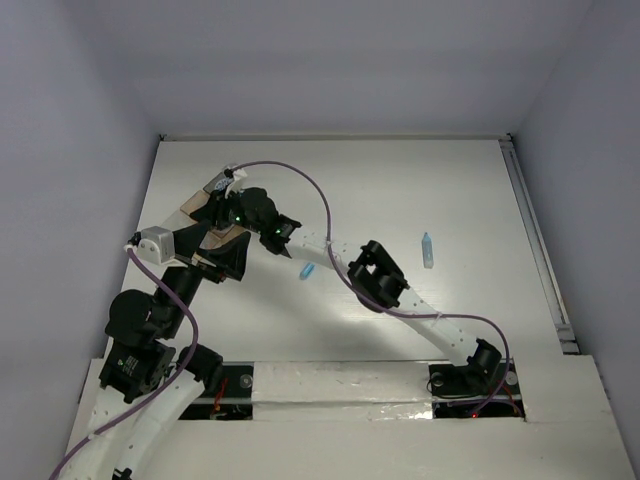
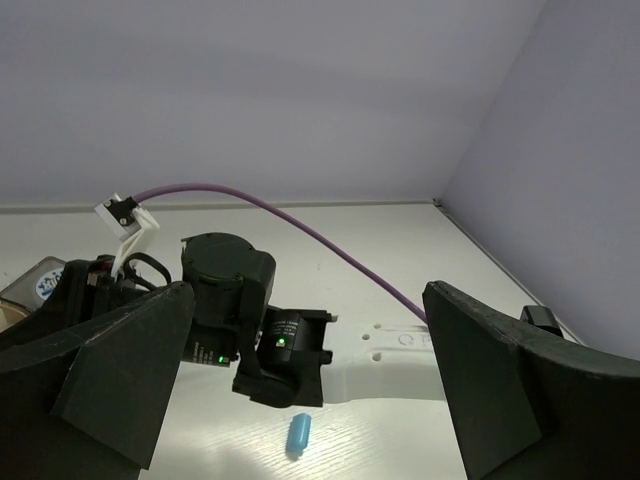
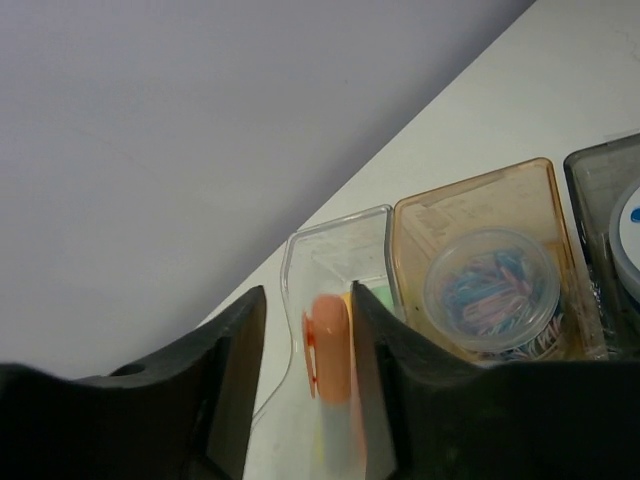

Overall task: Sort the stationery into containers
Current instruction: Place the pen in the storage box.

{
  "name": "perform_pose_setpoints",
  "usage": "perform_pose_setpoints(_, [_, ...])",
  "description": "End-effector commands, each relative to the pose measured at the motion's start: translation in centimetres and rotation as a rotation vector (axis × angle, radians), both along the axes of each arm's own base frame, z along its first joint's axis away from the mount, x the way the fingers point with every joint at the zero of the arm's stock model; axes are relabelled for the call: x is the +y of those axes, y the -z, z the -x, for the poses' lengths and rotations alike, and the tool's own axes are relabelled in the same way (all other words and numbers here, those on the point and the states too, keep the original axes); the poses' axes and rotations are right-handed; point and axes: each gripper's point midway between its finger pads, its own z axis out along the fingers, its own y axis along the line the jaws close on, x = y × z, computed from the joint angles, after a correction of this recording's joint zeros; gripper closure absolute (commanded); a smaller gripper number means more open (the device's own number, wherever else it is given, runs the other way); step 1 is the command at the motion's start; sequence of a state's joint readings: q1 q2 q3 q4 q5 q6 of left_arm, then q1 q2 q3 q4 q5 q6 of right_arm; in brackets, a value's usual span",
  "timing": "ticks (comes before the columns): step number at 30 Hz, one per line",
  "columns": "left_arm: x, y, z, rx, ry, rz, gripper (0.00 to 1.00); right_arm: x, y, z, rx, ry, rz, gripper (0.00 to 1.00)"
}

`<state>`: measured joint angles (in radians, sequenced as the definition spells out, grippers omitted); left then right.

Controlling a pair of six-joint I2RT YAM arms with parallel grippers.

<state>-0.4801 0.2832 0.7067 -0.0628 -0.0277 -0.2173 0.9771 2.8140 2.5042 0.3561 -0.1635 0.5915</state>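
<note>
White smooth tabletop point(image 1: 450, 190), overhead: far blue pen point(image 1: 428, 250) lies well right; near blue pen point(image 1: 307, 271) just beside the right arm point(image 1: 400, 300). Left wrist: left gripper point(image 2: 305, 320) spread wide, matte black; capsule-shaped near blue pen below. Right wrist: right gripper point(image 3: 308, 300) narrowly parted before clear plastic tray point(image 3: 300, 245); rounded orange piece point(image 3: 330, 345) in the gap, grip not determinable. Adjacent amber tray point(image 3: 470, 195) holds a round clip tub point(image 3: 490, 290).

A flat white table point(image 1: 430, 180) lay under the left gripper point(image 2: 310, 290) and the right gripper point(image 3: 305, 310) and ran far past them. Plain pale purple-grey walls point(image 1: 330, 60) stood past the grippers and on both sides of them. A thin grey metal rail point(image 1: 537, 240) ran along the table edge, well off to the right of the right gripper.
</note>
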Motion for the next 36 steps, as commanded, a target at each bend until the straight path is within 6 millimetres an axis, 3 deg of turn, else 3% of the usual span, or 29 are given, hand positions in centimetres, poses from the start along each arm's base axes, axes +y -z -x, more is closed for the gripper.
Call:
perform_pose_setpoints(1, [0.2,-1.4,0.2,-0.059,-0.002,0.018,0.01,0.8,-2.4,1.3,-0.076,-0.055,-0.027,0.52])
perform_pose_setpoints(5, [0.2,-1.3,0.0,-0.053,-0.005,0.016,0.01,1.0,-2.5,2.0,-0.079,-0.092,-0.025,0.39])
perform_pose_setpoints(8, [0.1,-1.1,-0.2,-0.046,-0.004,0.010,0.01,0.8,-2.9,2.5,-0.083,-0.113,-0.017,0.35])
perform_pose_setpoints(10, [0.0,-1.0,-0.3,-0.040,-0.004,0.008,0.01,0.2,-6.3,3.0,-0.122,-0.120,-0.054,0.33])
perform_pose_setpoints(11, [0.0,-1.0,-0.3,-0.040,-0.005,0.008,0.01,-0.5,-4.7,2.9,-0.099,-0.123,-0.019,0.32])
perform_pose_setpoints(12, [0.0,-0.9,-0.3,-0.039,-0.005,0.007,0.01,-1.4,-5.3,2.4,-0.098,-0.111,-0.020,0.31])
perform_pose_setpoints(13, [0.1,-0.9,-0.4,-0.038,-0.007,0.008,0.01,-2.7,-9.5,2.4,-0.135,-0.100,-0.069,0.31])
perform_pose_setpoints(14, [0.1,-0.9,-0.3,-0.041,-0.005,0.007,0.01,-3.8,-7.2,2.4,-0.095,-0.093,-0.019,0.31])
perform_pose_setpoints(15, [0.1,-1.0,-0.3,-0.041,-0.005,0.009,0.01,-5.6,-7.5,1.4,-0.096,-0.065,-0.012,0.31])
perform_pose_setpoints(16, [0.0,-1.0,-0.3,-0.042,-0.004,0.008,0.01,-7.7,-12.7,1.6,-0.148,-0.040,-0.067,0.31])
perform_pose_setpoints(17, [0.0,-0.9,-0.3,-0.040,-0.004,0.008,0.01,-9.5,-13.2,1.1,-0.147,0.004,-0.059,0.31])
perform_pose_setpoints(18, [0.1,-0.9,-0.2,-0.042,-0.004,0.008,0.01,-11.7,-9.5,1.0,-0.100,0.032,0.020,0.32])
perform_pose_setpoints(19, [0.1,-1.1,-0.1,-0.047,-0.004,0.011,0.01,-14.3,-9.5,-0.1,-0.093,0.082,0.043,0.32])
perform_pose_setpoints(20, [0.2,-1.1,0.0,-0.050,-0.004,0.012,0.01,-17.4,-13.4,0.1,-0.128,0.146,0.019,0.32])
perform_pose_setpoints(21, [0.2,-1.3,0.1,-0.056,-0.003,0.017,0.01,-19.8,-12.8,-0.3,-0.113,0.203,0.057,0.34])
perform_pose_setpoints(22, [0.3,-1.3,0.3,-0.059,-0.004,0.017,0.01,-23.0,-7.8,-0.1,-0.040,0.261,0.188,0.35])
perform_pose_setpoints(23, [0.1,-1.4,0.5,-0.062,0.008,0.019,0.01,-27.2,-7.1,-1.9,-0.011,0.389,0.234,0.35])
perform_pose_setpoints(24, [0.2,-1.5,0.6,-0.068,0.009,0.022,0.01,-30.7,-9.1,-1.8,-0.007,0.471,0.229,0.35])
perform_pose_setpoints(25, [0.0,-1.6,0.8,-0.070,0.021,0.024,0.01,-34.1,-5.0,-1.0,0.101,0.522,0.321,0.35])
perform_pose_setpoints(26, [0.0,-1.6,0.8,-0.072,0.021,0.024,0.01,-38.1,-4.3,-2.0,0.145,0.615,0.345,0.36])
perform_pose_setpoints(27, [-0.2,-1.6,0.9,-0.073,0.029,0.024,0.01,-40.7,-5.3,-1.4,0.150,0.664,0.343,0.37])
perform_pose_setpoints(28, [-0.1,-1.7,1.0,-0.075,0.029,0.023,0.01,-43.6,-2.0,-0.4,0.221,0.714,0.443,0.37])
perform_pose_setpoints(30, [-0.3,-1.6,1.2,-0.076,0.041,0.025,0.01,-49.3,-0.1,-0.5,0.291,0.861,0.527,0.38])
perform_pose_setpoints(33, [-0.4,-1.6,1.3,-0.072,0.044,0.026,0.01,-55.1,2.7,1.1,0.404,0.968,0.647,0.38])
perform_pose_setpoints(35, [-0.6,-1.5,1.3,-0.068,0.055,0.024,0.01,-57.7,4.3,2.1,0.465,1.005,0.732,0.34])
perform_pose_setpoints(36, [-0.7,-1.3,1.2,-0.062,0.055,0.020,0.01,-58.5,4.5,2.2,0.487,1.015,0.755,0.28])
